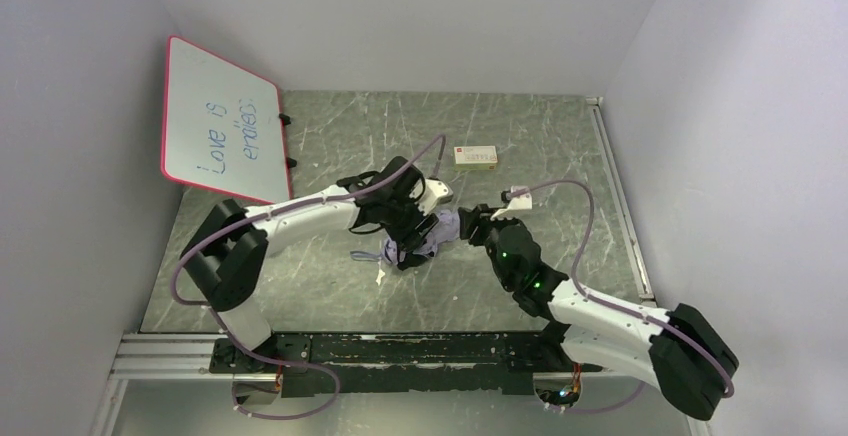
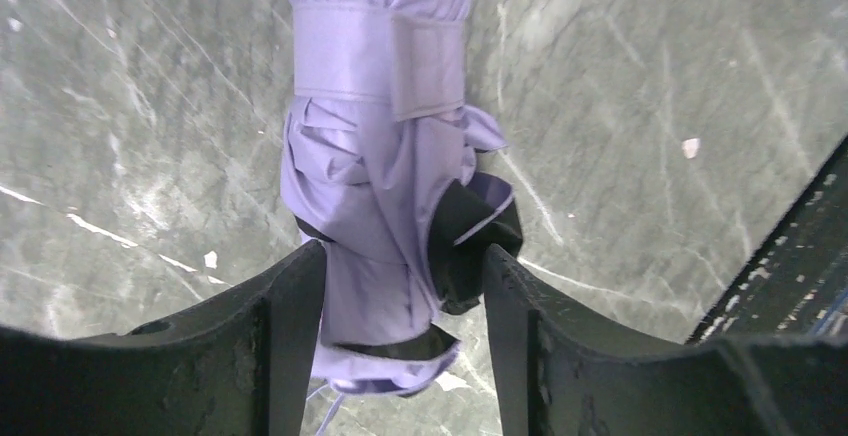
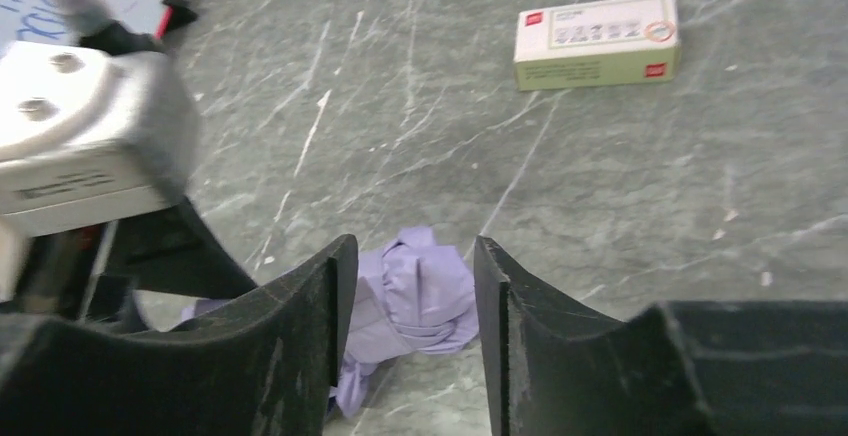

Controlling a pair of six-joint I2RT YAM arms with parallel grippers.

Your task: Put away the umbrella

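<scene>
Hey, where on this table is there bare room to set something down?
Bare tabletop lies right of the small box, toward the right wall, and behind it. The centre is crowded: left gripper and right gripper meet at the umbrella; the whiteboard fills the back-left corner.

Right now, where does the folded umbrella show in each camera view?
Top external: umbrella in the centre of the picture.
Left wrist: umbrella top centre, running down between the left gripper's fingers.
Right wrist: umbrella bottom centre, between the right gripper's fingers.
Shared landmark: the scratched grey tabletop under it.
</scene>
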